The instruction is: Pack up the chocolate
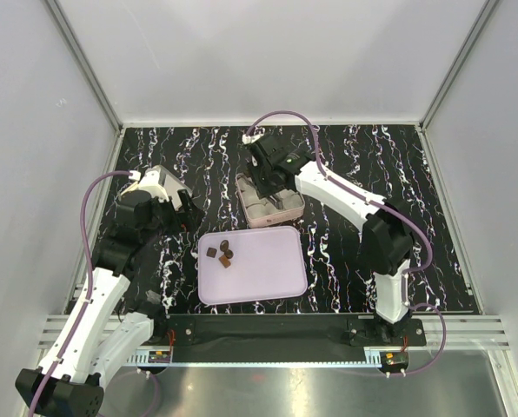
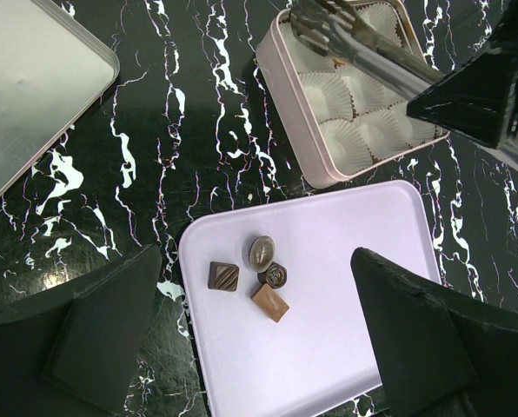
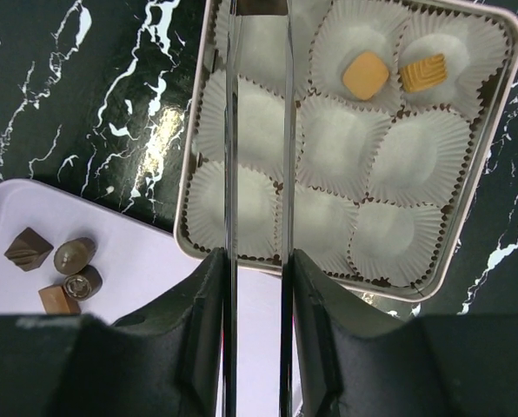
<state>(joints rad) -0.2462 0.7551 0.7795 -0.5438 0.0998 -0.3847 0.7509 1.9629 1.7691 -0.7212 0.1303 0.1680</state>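
**Top external.** The right gripper (image 1: 268, 181) hangs over the square tin (image 1: 281, 219) at frame centre. The left gripper (image 1: 186, 211), jaws spread wide and empty, sits at the left beside the tin lid (image 1: 161, 176). Four dark chocolate pieces (image 1: 222, 252) lie clustered in the upper left of the pink tray (image 1: 263, 274).

**Left wrist.** On the tray the four pieces sit close, some touching. At upper right, tweezers (image 2: 363, 39) reach over the tin's paper cups (image 2: 337, 87). Likely hazard: tips closing on one piece could nudge or flick its neighbours.

**Right wrist.** The right jaws clamp the tweezers' two blades. The tips run off the top of the frame, so whether they carry anything cannot be told. Two orange-tan pieces (image 3: 365, 75) fill adjoining cups in the tin's upper right. Likely hazards: the tips snagging a light cup and lifting it out, or a smooth piece slipping in transit and landing between cups or in a filled one
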